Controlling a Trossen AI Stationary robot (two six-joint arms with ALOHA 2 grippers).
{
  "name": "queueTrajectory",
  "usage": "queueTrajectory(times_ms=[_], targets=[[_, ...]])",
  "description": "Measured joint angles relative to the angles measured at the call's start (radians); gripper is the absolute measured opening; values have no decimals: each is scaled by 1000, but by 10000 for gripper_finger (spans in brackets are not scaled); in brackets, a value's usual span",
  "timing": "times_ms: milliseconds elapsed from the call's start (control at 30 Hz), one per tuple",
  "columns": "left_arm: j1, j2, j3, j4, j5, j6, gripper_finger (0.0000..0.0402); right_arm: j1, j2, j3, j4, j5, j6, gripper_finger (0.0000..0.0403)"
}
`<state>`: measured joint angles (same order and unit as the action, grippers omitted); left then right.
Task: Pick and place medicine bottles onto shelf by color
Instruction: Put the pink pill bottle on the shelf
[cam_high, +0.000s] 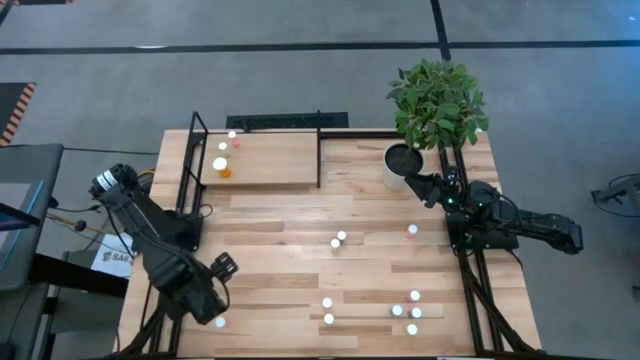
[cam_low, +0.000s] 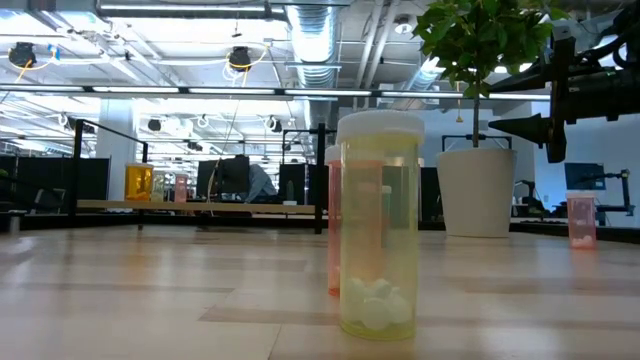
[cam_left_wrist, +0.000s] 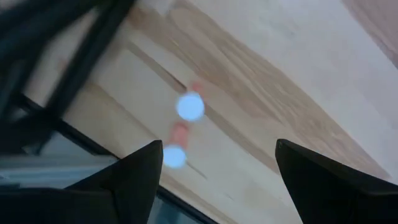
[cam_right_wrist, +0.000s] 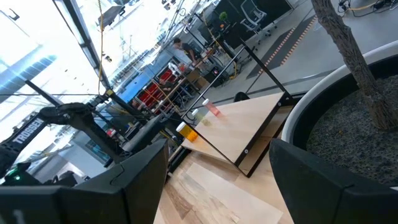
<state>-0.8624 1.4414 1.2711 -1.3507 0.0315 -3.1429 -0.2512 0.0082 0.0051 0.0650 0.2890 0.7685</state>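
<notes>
Table (cam_high: 300, 215) is mostly bare plank, bottles scattered on it. Shelf (cam_high: 270, 160) sits at the far left part of the table, black rods round a light board. About three medicine bottles (cam_high: 222, 165) already stand on the shelf at its left end: an orange one, a white-capped one, a pinkish one behind. Sorting looks barely started, my judgement.

Left to do: roughly ten bottles on the tabletop. Pair mid-table (cam_high: 338, 240), one toward the right (cam_high: 412, 230), a cluster near the front right (cam_high: 410, 312), two at front centre (cam_high: 327, 310), two at the front-left edge (cam_high: 220, 321).

Left gripper (cam_high: 222, 268) hovers over the front-left corner, fingers apart, nothing held; the left wrist view shows two white caps (cam_left_wrist: 190, 107) with reddish bodies on the wood below it, close to the table edge. Right gripper (cam_high: 415, 183) hangs beside the white plant pot (cam_high: 400, 165) at the far right, fingers spread, empty.

Edges and room: the shelf's uprights and the black divider rod (cam_high: 319, 150) narrow the way in from the right. Most of the shelf board is free. Plant (cam_high: 437, 100) crowds the right arm. The front-left bottles are near the rim and could be knocked off. In the low view a yellowish bottle (cam_low: 378, 225) with white pills stands close to the camera, a pinkish one just behind it.
</notes>
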Motion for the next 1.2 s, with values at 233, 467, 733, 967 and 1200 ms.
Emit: queueTrajectory(times_ms=[233,467,733,967,1200], targets=[[-36,0,-100,62,30,0,298,0,0,0,0,0,0,302],[-49,1,-221,237,9,0,298,0,0,0,0,0,0,302],[-49,1,-356,456,-11,0,298,0,0,0,0,0,0,302],[-49,1,-422,564,-4,0,298,0,0,0,0,0,0,302],[-49,1,-456,629,-5,16,292,0,0,0,0,0,0,302]])
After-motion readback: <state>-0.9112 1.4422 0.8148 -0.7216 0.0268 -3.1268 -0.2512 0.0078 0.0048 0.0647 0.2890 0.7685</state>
